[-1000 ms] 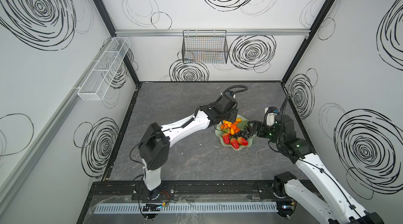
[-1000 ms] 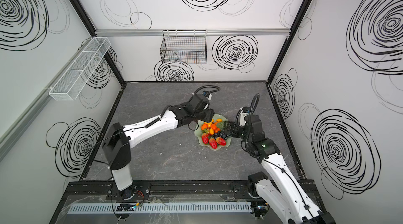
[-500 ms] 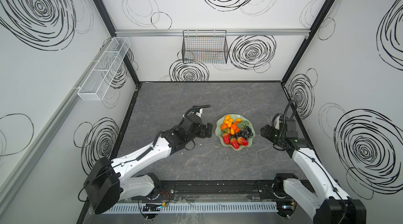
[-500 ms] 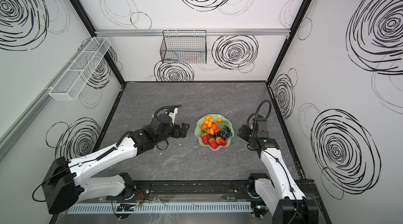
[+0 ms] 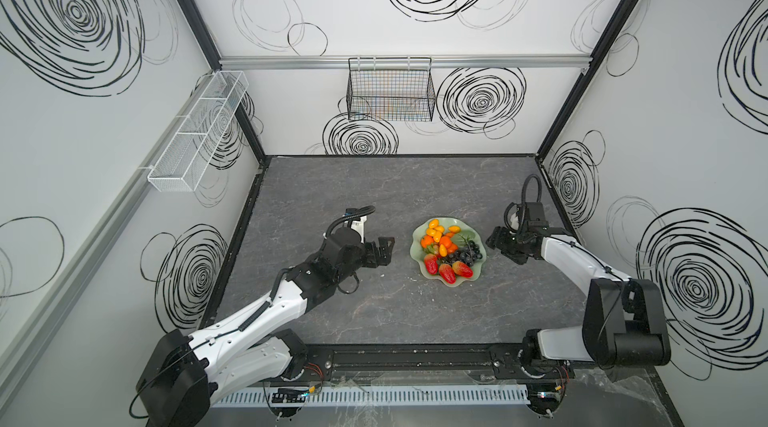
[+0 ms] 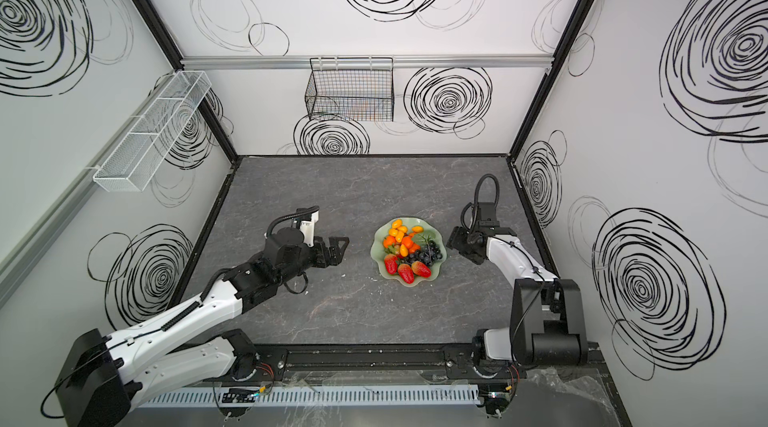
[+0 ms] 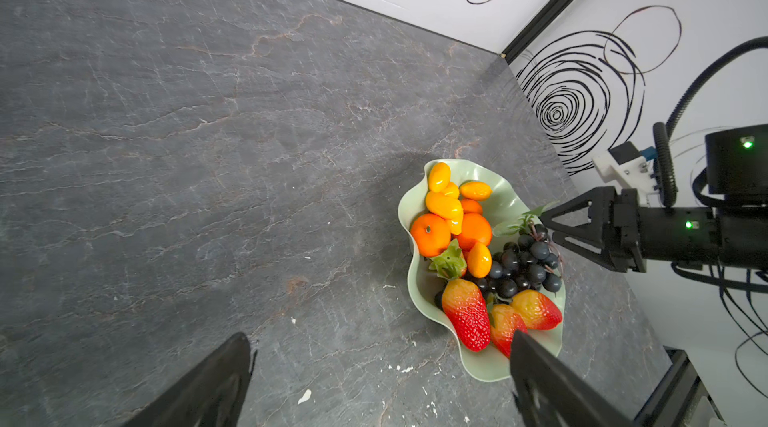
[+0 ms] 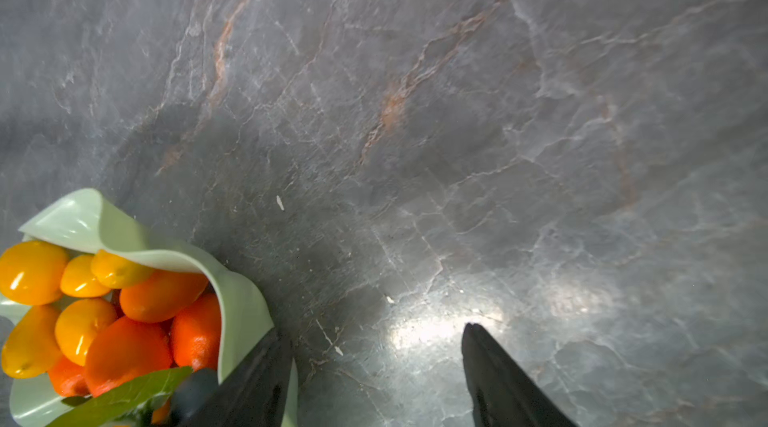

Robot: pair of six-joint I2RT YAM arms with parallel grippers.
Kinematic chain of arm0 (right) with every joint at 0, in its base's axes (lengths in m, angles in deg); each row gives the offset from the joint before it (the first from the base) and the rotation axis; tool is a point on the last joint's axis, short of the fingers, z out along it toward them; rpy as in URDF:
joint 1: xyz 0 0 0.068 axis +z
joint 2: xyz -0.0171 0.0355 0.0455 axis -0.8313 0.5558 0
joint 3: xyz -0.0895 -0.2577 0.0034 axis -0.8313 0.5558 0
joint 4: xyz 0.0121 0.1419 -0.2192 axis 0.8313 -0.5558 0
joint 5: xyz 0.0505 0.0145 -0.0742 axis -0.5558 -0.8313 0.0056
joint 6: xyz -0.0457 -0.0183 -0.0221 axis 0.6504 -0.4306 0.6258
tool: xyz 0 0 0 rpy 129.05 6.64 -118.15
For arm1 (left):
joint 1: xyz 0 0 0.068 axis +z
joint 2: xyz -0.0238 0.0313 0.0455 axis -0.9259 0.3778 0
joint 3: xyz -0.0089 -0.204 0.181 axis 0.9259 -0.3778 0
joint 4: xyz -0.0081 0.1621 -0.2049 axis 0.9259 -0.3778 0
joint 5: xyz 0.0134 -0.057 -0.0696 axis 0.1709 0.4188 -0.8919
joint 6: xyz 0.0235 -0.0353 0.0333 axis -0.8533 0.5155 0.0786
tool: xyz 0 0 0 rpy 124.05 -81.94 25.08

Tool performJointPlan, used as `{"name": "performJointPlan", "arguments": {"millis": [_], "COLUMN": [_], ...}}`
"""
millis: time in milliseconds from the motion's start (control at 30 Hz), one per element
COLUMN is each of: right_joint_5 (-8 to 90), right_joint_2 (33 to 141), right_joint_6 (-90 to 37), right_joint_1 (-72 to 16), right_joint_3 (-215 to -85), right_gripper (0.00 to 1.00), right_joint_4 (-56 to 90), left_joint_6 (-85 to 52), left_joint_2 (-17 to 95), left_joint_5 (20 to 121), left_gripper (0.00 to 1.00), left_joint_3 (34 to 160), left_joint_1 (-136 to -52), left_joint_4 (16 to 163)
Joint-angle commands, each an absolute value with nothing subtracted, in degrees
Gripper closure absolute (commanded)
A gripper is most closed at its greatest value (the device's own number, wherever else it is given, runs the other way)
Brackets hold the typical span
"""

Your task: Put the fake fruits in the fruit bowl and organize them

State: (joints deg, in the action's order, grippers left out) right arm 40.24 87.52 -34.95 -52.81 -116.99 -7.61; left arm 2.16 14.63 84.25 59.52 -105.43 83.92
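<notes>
Although flanked by left gripper (image 5: 385, 252) and right gripper (image 5: 499, 248), held by neither: logged fruit bowl (image 5: 454, 222) on tabletop (image 5: 374, 188), fake fruits (image 5: 446, 250) heaped inside. Found left gripper spread wide, empty, near bowl's left side. Found right gripper parted, empty, just beside opposite rim.

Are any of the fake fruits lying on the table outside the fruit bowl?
No. In a top view the strawberries, tangerines, kumquats and grape bunch all sit inside the fruit bowl.
</notes>
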Motion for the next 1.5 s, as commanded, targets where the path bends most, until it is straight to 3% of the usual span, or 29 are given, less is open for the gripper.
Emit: {"name": "performJointPlan", "arguments": {"millis": [0, 233, 433, 667, 900, 1133, 1467], "right_joint_5": [39.0, 38.3, 37.8, 44.3, 52.5, 71.9, 71.0], "right_joint_2": [89.1, 90.6, 90.4, 84.1, 75.2, 67.4, 77.8], "right_joint_6": [-34.3, -36.4, -37.7, -37.2, -36.3, -30.0, -20.6], "right_joint_1": [-49.6, -43.2, -39.0, -39.8, -46.4, -49.5, -52.7], "right_joint_3": [-119.6, -119.7, -121.0, -122.0, -119.6, -106.9, -106.1], "right_gripper": [0.30, 0.30, 0.29, 0.11, 0.00, 0.00, 0.00], "right_joint_4": [-7.8, -6.7, -5.6, -5.0, 2.8, 25.7, 34.1], "left_joint_6": [2.6, 0.5, -1.5, -3.3, -18.4, -25.2, -32.1], "left_joint_2": [12.6, 10.4, 6.9, 2.0, -2.9, 2.4, 19.6], "left_joint_5": [84.3, 82.5, 89.1, 94.4, 103.9, 107.1, 108.1], "left_gripper": [0.01, 0.01, 0.01, 0.01, 0.01, 0.00, 0.01], "left_joint_3": [58.0, 56.8, 56.1, 49.6, 36.7, 34.8, 31.7], "left_joint_1": [-103.1, -95.6, -90.5, -82.5, -81.4, -80.9, -79.9], "left_joint_4": [86.7, 86.0, 84.7, 93.5, 115.9, 122.0, 140.9]}}
